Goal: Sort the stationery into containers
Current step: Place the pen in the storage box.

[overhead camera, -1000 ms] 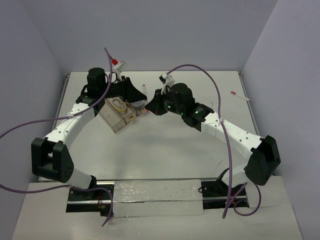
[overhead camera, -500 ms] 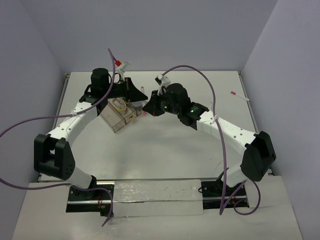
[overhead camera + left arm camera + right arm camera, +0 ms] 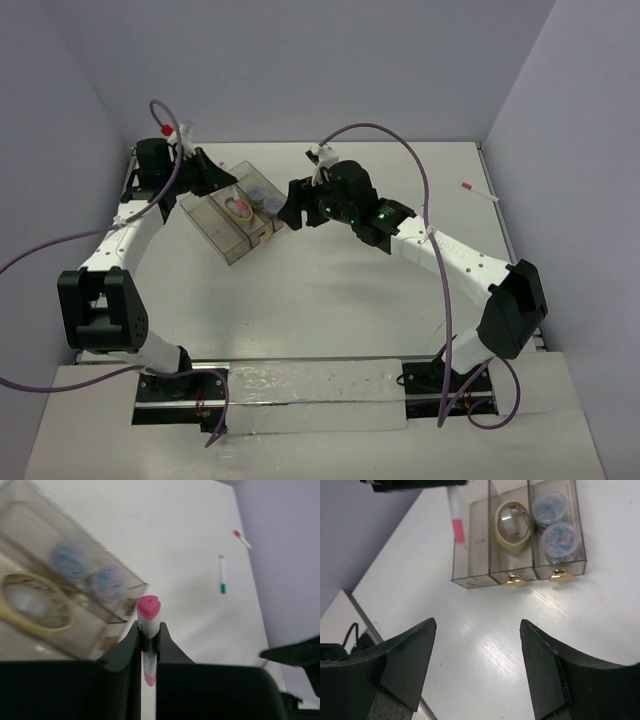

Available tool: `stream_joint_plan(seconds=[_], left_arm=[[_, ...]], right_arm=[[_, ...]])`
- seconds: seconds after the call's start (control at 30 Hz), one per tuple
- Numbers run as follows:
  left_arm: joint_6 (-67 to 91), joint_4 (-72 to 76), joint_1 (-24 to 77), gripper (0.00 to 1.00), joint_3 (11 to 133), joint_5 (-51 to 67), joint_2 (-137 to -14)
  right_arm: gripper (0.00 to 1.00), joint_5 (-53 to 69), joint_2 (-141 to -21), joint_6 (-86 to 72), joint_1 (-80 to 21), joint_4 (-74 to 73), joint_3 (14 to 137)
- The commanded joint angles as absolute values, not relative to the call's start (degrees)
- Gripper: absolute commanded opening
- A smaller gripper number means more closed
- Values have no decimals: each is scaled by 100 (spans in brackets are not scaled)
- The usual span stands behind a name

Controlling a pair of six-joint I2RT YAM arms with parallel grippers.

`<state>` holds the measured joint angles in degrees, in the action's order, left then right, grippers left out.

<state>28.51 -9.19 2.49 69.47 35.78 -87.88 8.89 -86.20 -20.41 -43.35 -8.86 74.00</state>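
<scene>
Closest to you, the right claw (image 3: 475,665) hangs spread and empty over the table (image 3: 330,300), just short of the tabbed end of the bins (image 3: 472,580). Of the three bins, the one nearest the left arm looks empty, the middle one holds a tan ring (image 3: 498,526), and the third holds two round tubs (image 3: 561,536).

Beyond them, your left claw (image 3: 148,639) is pinched tight on a pen (image 3: 149,609). It grips close to the pink cap, and the barrel hangs down from there with its pink band below the fingers. From the right wrist, the pen sits at the outer wall of the empty bin. I cannot tell whether it is over the bin or just outside it.

Expect the pen to be light, stiff and smooth. Held that near one end, a round barrel can swing or slip in the pads, so move gently. It probably has to lie lengthwise to fit so narrow a bin.

Farthest out, toward the right wall, a green pen (image 3: 221,575) and a red pen (image 3: 242,539) lie flat on the table, well apart from the bins. They are thin and low, so they will roll easily. Take each at mid-barrel, with the fingers straddling it crosswise.
</scene>
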Motion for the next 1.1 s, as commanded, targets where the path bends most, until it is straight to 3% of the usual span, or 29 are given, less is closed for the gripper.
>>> stream_joint_plan(seconds=[0.0,0.27,0.53,0.63,0.83,1.0,1.07], left_arm=[[2936,-1231,14,0,6725,2550,-8685],[3395,-1716,-322,0,6814,1685,-9258],[3432,-1818,-325,7,6722,1143,-9490],[3435,-1817,-325,16,6770,1192,-9630],[3463,-1977,-334,43,6996,1125,-9931],[3382,-2171,-325,60,7214,1173,-10093],[3334,-2233,-325,62,7318,1118,-10038]], right_arm=[[75,461,-8246,-1651,-4324,-1082,7463],[75,196,-7945,-1570,-4245,-1131,7113],[75,149,-7714,-1418,-4099,-1288,7151],[75,161,-7635,-1403,-4049,-1350,7141],[77,360,-7288,-1555,-3816,-1511,7146],[88,191,-7048,-1568,-3635,-1791,7416],[92,-145,-7047,-1561,-3538,-2066,7691]])
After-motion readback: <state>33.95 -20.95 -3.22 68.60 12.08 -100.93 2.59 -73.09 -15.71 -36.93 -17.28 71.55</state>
